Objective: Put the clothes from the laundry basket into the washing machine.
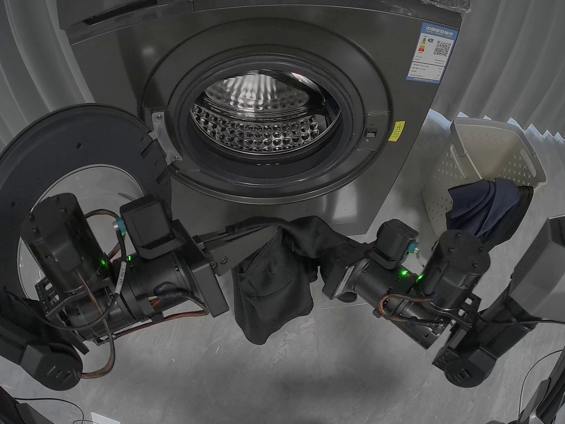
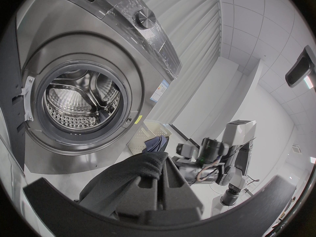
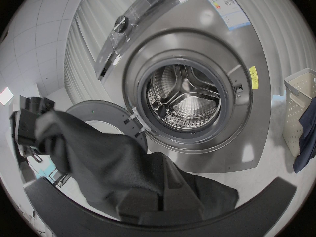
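Glossy grey floor (image 1: pixel 306 378): runs beneath both arms to the foot of the machine.
Left gripper (image 2: pixel 161 170): low before the machine front, fingers pressed together on one end of the garment.
Right gripper (image 3: pixel 160 176): about level with it, fingers likewise pinched on the other end.
Black cloth garment (image 1: pixel 273 284): strung between the two grippers, its middle sagging toward the floor, below the door opening and outside the drum.
Round dark door (image 1: pixel 70 148): swung open to the robot's left.
Grey front-loading washing machine (image 1: pixel 376 66): its perforated steel drum (image 1: pixel 265 122) faces the arms.
Cream perforated plastic laundry basket (image 1: pixel 500 148): on the floor at the machine's right, a dark blue garment (image 1: pixel 485 204) draped over its near rim.
Pale pleated curtain (image 1: pixel 518 42): behind machine and basket.
Wrist views add: a round metal knob (image 2: pixel 145 17) on the control panel and a white tiled ceiling (image 2: pixel 263 20); the left wrist view also takes in the right arm beyond the black cloth.
Head view adds: the garment's full hanging length.
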